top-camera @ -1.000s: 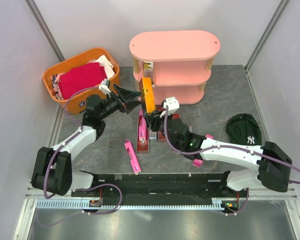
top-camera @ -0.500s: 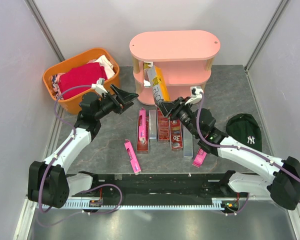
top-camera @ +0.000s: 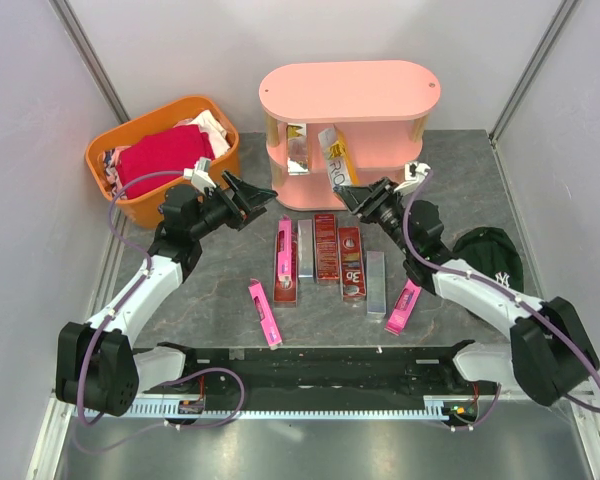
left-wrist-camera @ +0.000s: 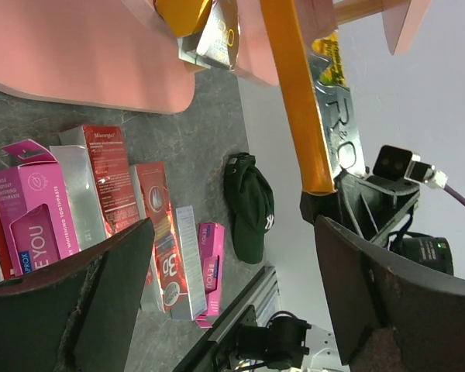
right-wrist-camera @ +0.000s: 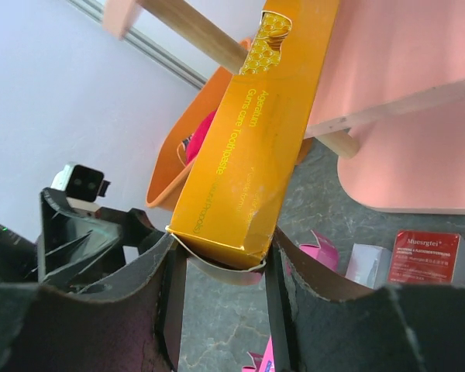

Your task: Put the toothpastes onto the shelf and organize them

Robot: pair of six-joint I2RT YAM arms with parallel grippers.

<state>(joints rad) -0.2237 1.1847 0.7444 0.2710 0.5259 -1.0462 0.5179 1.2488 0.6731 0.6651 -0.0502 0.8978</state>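
Observation:
My right gripper (top-camera: 355, 196) (right-wrist-camera: 221, 260) is shut on a yellow-gold toothpaste carton (top-camera: 334, 160) (right-wrist-camera: 256, 132). The carton leans with its far end at the middle tier of the pink shelf (top-camera: 350, 92), next to another carton (top-camera: 296, 148) that stands there. My left gripper (top-camera: 256, 196) (left-wrist-camera: 232, 294) is open and empty, in the air left of the shelf. On the table lie a pink carton (top-camera: 283, 262), a silver one (top-camera: 305, 248), two dark red ones (top-camera: 326, 247) (top-camera: 351, 263), another silver one (top-camera: 376, 283) and two pink ones (top-camera: 403, 306) (top-camera: 265, 313).
An orange basket (top-camera: 140, 195) with a red cloth (top-camera: 160, 158) stands at the back left. A dark green cap (top-camera: 490, 256) lies at the right. Grey walls close in both sides.
My right gripper has carried the yellow-gold carton right and back, from over the row of cartons to the shelf's middle tier. My left gripper drew back a little to the left.

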